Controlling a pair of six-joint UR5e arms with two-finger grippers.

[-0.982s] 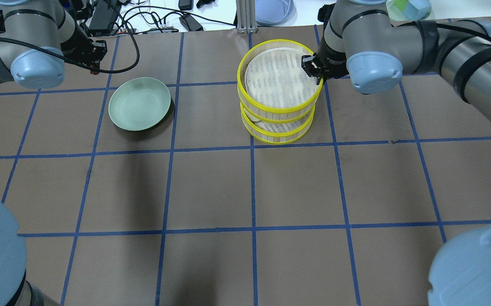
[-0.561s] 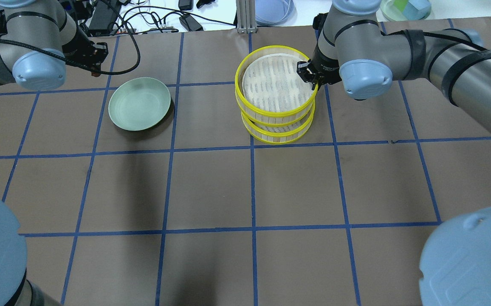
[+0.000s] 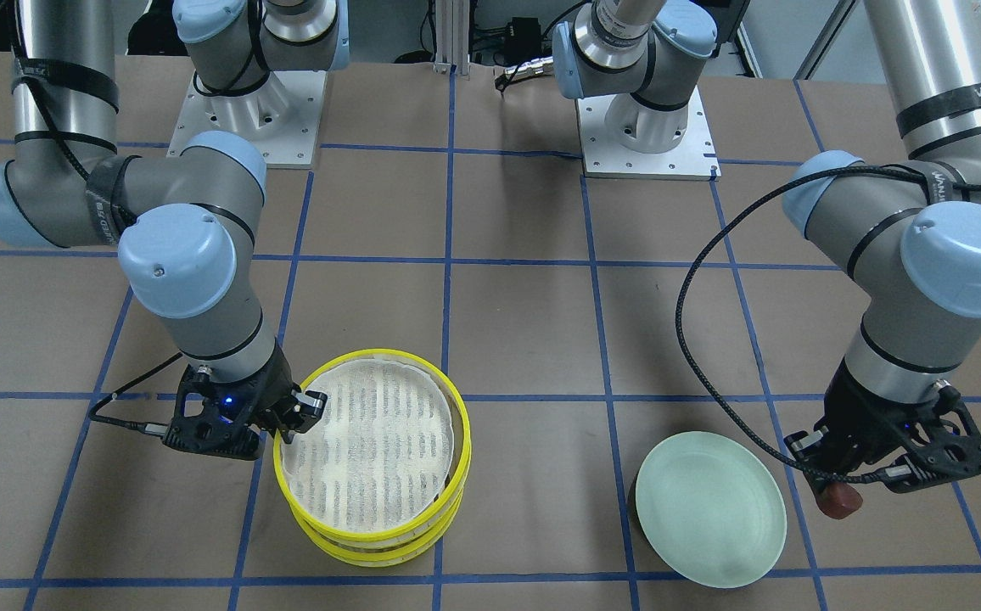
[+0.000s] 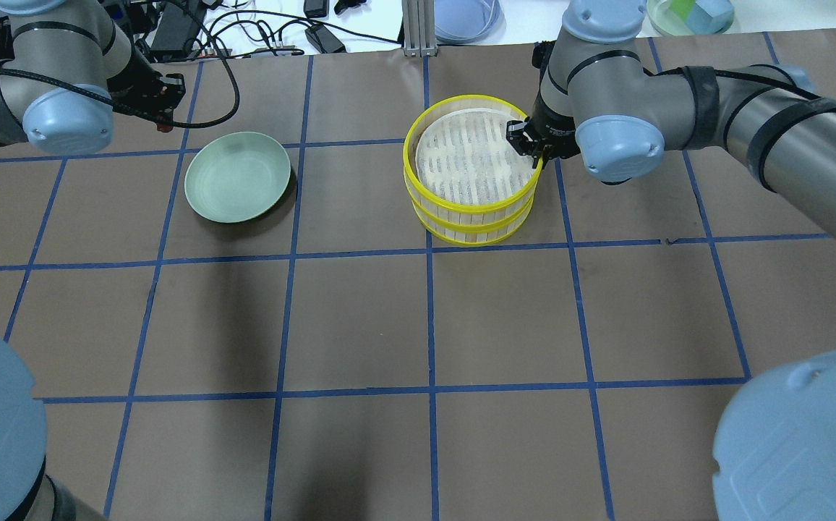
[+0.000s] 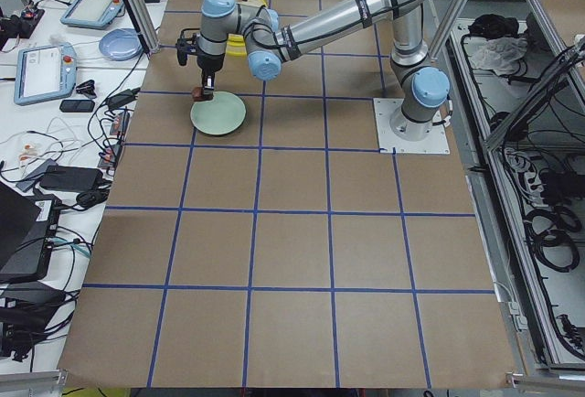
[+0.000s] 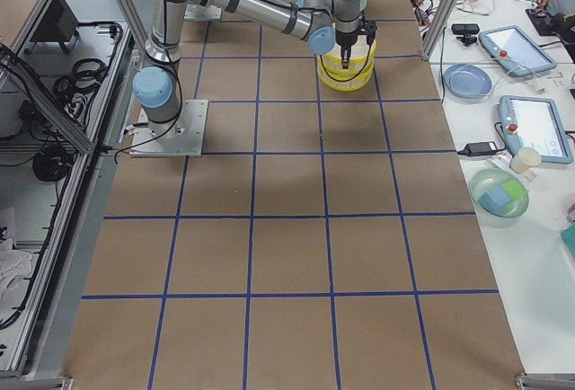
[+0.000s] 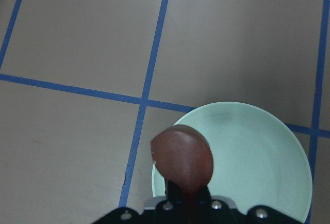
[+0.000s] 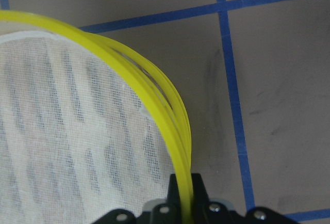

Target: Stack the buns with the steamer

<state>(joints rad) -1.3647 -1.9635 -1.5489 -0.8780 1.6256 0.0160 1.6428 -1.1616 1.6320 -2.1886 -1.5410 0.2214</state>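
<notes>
brown paper with a blue tape grid is covering the table (image 4: 360, 325). the upper tier (image 4: 470, 202) of the steamer is sitting over the lower tier (image 4: 472, 233), nearly in line; i cannot tell whether it is fully seated. both tiers are looking light, thin-walled and slightly springy, so the stiffer yellow rim is probably the place to pinch, gently. the right gripper (image 4: 536, 153) is doing that, jaws narrowed onto the upper rim, one finger inside and one outside. the left gripper (image 3: 834, 485) is hanging just beside the green plate (image 3: 711, 526), jaws closed small on the dark reddish-brown bun (image 7: 183, 157), which is looking smooth and liable to slip. the cream-white bun is showing nowhere.
</notes>
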